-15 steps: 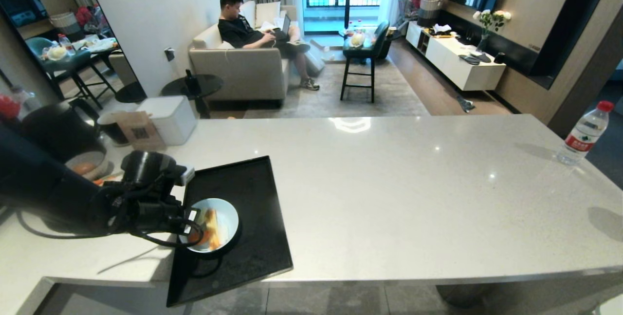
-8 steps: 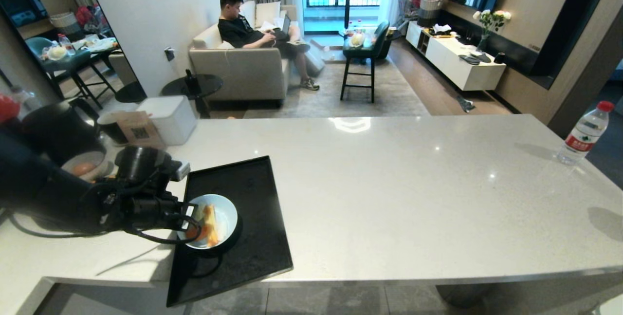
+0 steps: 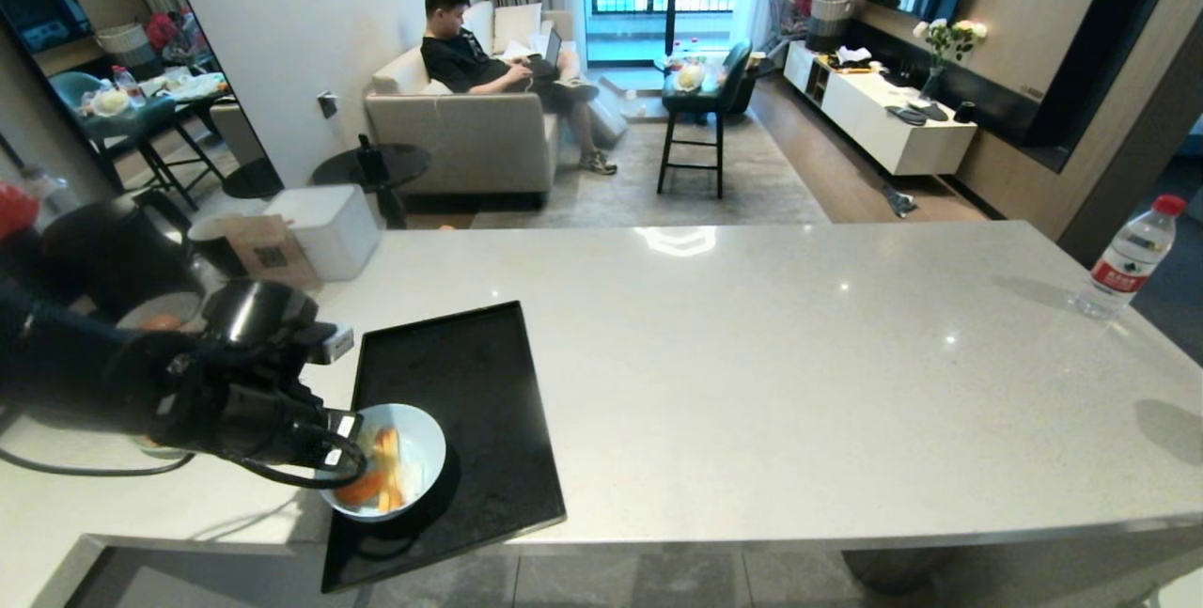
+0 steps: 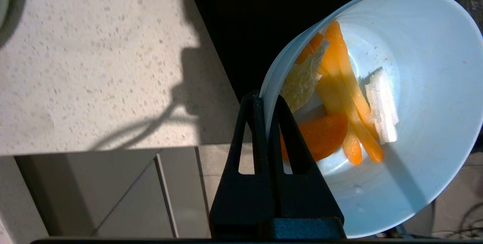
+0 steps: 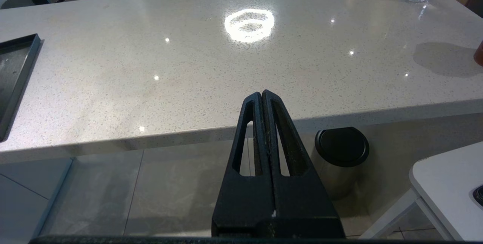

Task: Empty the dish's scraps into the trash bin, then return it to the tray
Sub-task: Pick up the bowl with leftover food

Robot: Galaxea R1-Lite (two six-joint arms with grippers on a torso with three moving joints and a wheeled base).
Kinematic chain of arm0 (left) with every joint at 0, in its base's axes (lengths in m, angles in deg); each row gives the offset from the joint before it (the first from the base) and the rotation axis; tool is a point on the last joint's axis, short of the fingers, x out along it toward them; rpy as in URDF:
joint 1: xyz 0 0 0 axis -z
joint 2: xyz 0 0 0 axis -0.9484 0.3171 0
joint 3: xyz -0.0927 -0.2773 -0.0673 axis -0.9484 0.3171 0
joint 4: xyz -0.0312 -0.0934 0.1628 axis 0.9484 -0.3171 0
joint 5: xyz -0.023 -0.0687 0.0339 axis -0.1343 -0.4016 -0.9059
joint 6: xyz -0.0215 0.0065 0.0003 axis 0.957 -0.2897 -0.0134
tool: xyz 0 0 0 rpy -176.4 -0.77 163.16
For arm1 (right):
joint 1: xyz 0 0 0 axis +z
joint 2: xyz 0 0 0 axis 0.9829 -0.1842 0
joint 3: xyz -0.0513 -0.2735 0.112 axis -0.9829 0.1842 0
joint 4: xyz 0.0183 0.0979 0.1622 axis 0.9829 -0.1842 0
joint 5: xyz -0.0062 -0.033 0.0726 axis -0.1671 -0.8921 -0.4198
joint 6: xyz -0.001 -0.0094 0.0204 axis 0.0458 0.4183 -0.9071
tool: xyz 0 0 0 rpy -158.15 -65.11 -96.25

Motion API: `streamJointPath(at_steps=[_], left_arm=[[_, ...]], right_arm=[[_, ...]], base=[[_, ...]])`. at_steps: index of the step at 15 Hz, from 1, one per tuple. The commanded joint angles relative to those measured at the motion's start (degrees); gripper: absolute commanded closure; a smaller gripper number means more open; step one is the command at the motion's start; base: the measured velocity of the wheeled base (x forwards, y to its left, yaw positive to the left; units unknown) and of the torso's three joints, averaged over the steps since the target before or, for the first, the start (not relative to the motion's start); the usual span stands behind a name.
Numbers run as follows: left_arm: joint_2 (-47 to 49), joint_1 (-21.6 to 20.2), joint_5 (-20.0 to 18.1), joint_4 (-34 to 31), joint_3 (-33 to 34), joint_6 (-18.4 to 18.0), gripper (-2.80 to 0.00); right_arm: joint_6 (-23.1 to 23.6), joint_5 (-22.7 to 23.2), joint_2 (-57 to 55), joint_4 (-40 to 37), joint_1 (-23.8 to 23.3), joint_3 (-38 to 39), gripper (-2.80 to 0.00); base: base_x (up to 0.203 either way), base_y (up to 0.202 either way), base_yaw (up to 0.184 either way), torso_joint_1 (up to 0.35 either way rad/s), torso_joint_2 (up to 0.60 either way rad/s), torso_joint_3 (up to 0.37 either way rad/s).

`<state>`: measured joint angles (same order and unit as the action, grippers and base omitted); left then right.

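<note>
The dish [image 3: 383, 460] hangs tilted over the near end of the tray [image 3: 470, 373], clear of its surface, with its shadow falling on the black beneath it. Its near-left rim is pinched between the closed fingers of the left end effector [image 4: 267, 102], one finger inside the wall and one outside. The scraps [image 4: 339, 100] lie against the lower side of the white interior: several orange carrot sticks, one round orange slice, a pale yellowish leafy bit and a white strip. In the head view the dish's left edge is hidden behind the dark wrist and its looping cable.

The tray sits on the pale speckled bench [image 3: 799, 354], its near edge overhanging the bench front. The left arm's bulk covers much of the bench's left end; behind it a grey-white bowl [image 3: 160, 315] holding something brownish shows only partly, and a dark kettle [image 3: 113, 246] and a white box [image 3: 324, 227] stand farther back.

The right end effector [image 5: 263, 95] is shut on nothing, hanging before the bench's near edge. Below it, on the floor, stands a round bin with a dark lid [image 5: 341, 148]; its lower body is hard to read. A water bottle [image 3: 1128, 256] stands at the far right. A person [image 3: 470, 49] sits on a sofa beyond.
</note>
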<state>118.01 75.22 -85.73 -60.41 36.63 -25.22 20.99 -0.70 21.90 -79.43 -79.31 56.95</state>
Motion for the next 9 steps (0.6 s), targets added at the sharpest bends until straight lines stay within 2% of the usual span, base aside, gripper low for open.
streamJointPath(at_steps=[1,3,6,9], left_arm=[[-2.4,1.18,-1.8,-1.17,-0.2,2.54,0.0],[-3.67,1.64,-5.44,-1.37,0.2,3.49,0.0],[-5.04,2.95,-5.73,-2.78,0.32,3.6,0.0],[-7.96,3.78,-6.45,-8.05,-0.11,3.6,0.0]], right_arm=[[-0.02,-0.01,0.02,0.04,0.01,0.05,0.0],[-0.02,-0.01,0.02,0.04,0.01,0.03,0.0],[-0.02,-0.01,0.02,0.04,0.01,-0.04,0.0],[-0.02,-0.01,0.02,0.04,0.01,0.03,0.0]], base=[[0.0,0.0,0.0,0.0,0.0,0.0],[0.0,0.0,0.0,0.0,0.0,0.0],[0.0,0.0,0.0,0.0,0.0,0.0],[0.0,0.0,0.0,0.0,0.0,0.0]])
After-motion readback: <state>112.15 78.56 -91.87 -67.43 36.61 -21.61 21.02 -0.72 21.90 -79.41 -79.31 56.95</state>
